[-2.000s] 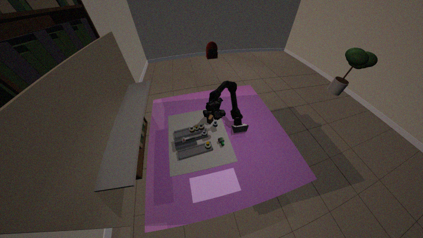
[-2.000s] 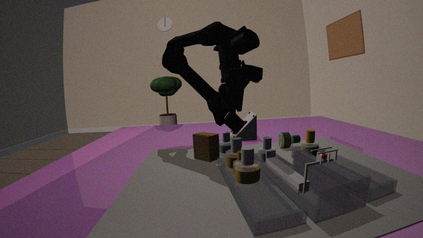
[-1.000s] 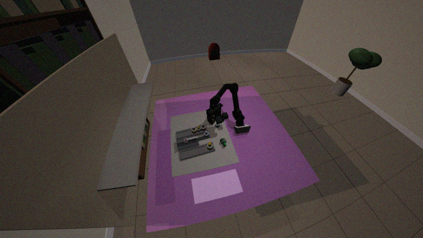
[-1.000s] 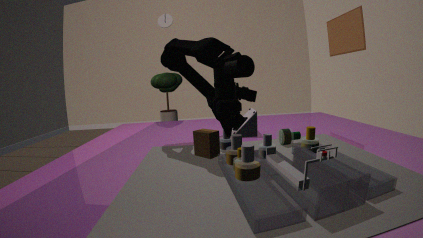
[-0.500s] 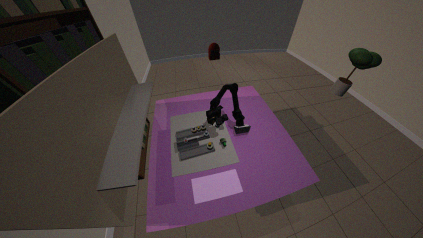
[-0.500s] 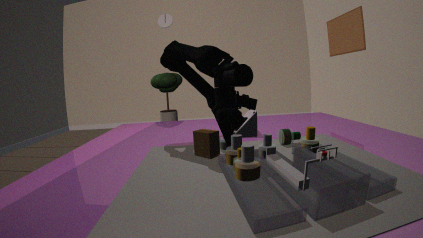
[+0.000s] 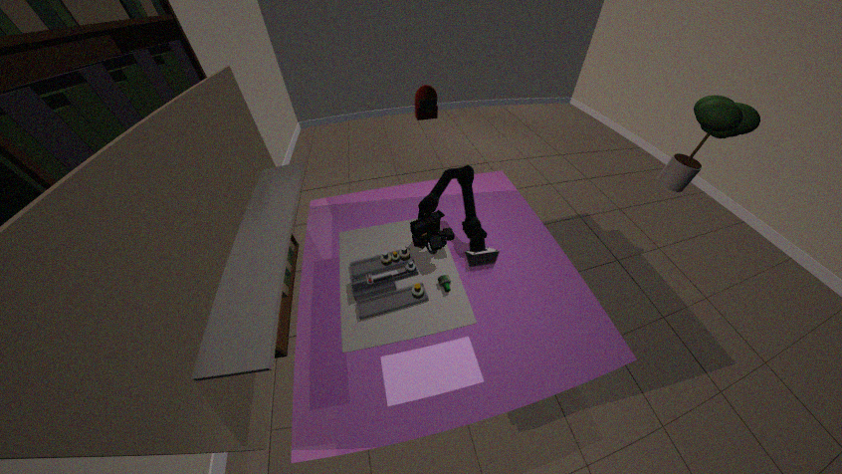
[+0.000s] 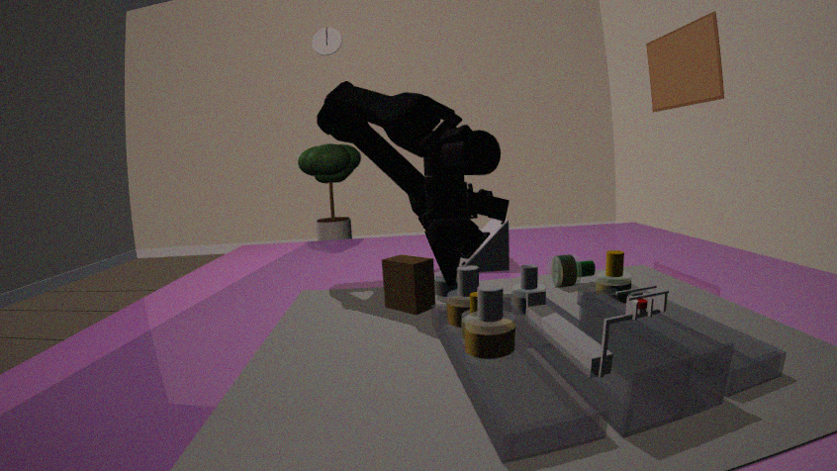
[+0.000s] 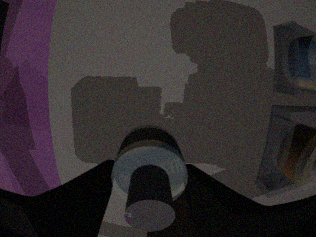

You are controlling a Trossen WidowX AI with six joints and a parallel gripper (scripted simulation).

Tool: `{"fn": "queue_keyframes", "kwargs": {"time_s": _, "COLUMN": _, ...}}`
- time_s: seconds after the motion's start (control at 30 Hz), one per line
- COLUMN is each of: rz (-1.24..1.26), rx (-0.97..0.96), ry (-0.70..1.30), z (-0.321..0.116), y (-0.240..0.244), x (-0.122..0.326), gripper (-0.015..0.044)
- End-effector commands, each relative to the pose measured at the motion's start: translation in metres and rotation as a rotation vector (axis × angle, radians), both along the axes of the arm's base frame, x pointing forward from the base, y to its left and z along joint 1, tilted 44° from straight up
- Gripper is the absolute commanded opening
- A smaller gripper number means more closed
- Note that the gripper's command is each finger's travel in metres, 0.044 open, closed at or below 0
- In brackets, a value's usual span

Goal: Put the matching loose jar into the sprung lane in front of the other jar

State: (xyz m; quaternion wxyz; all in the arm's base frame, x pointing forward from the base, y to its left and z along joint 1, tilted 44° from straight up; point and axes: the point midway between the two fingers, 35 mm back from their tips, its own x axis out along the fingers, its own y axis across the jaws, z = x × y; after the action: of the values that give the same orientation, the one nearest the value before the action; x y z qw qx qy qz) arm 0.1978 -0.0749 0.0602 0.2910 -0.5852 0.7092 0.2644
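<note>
The loose jar (image 9: 150,155) (image 8: 441,288) has a blue-grey body and a grey knob. It stands upright on the pale board outside the lanes. My gripper (image 9: 149,169) (image 8: 449,285) reaches down over it, with one finger against each side of its body, and is shut on it. A similar blue-grey jar (image 8: 528,300) (image 7: 410,267) (image 9: 302,61) stands at the front of the sprung lane, with the white pusher (image 8: 576,342) (image 7: 385,274) behind it. The lane's clear walls (image 8: 673,374) show in the exterior view. The held jar is hidden by the arm in the top view.
Amber jars (image 8: 489,336) (image 7: 386,258) stand in the neighbouring lane. A yellow-knobbed jar (image 8: 613,283) (image 7: 418,290) stands in the lane on the other side. A green jar (image 8: 564,270) (image 7: 444,281) lies on its side near the lane fronts. A brown block (image 8: 408,284) stands close to the gripper.
</note>
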Motion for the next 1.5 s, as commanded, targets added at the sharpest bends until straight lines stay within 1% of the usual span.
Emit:
{"fn": "queue_keyframes", "kwargs": {"time_s": 0.0, "rz": 0.003, "rx": -0.001, "ry": 0.002, "z": 0.0, "y": 0.0, "x": 0.0, "gripper": 0.0144}}
{"fn": "queue_keyframes", "kwargs": {"time_s": 0.17, "rz": 0.005, "rx": 0.004, "ry": 0.001, "z": 0.011, "y": 0.011, "x": 0.006, "gripper": 0.0013}}
{"fn": "queue_keyframes", "kwargs": {"time_s": 0.2, "rz": 0.005, "rx": 0.005, "ry": 0.001, "z": 0.014, "y": 0.015, "x": 0.008, "gripper": 0.0}}
{"fn": "queue_keyframes", "kwargs": {"time_s": 0.73, "rz": 0.004, "rx": 0.003, "ry": 0.004, "z": 0.068, "y": 0.071, "x": 0.018, "gripper": 0.0}}
{"fn": "queue_keyframes", "kwargs": {"time_s": 0.83, "rz": -0.001, "rx": 0.001, "ry": 0.0, "z": 0.07, "y": 0.073, "x": 0.019, "gripper": 0.0}}
{"fn": "queue_keyframes", "kwargs": {"time_s": 1.47, "rz": -0.481, "rx": -0.094, "ry": -0.452, "z": 0.033, "y": 0.08, "x": 0.054, "gripper": 0.0}}
